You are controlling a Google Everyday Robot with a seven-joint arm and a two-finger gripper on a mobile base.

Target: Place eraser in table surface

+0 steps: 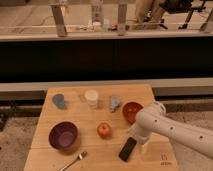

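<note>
The eraser, a small flat black block, lies diagonally on the table surface near its front right. My white arm reaches in from the right. Its gripper hangs just above the eraser's upper right end and stands open, not gripping the block. The arm hides most of the gripper.
A red apple sits left of the eraser, with a red bowl behind it. A purple bowl and a metal fork are at the front left. A blue cup, a white cup and a grey crumpled object stand along the back.
</note>
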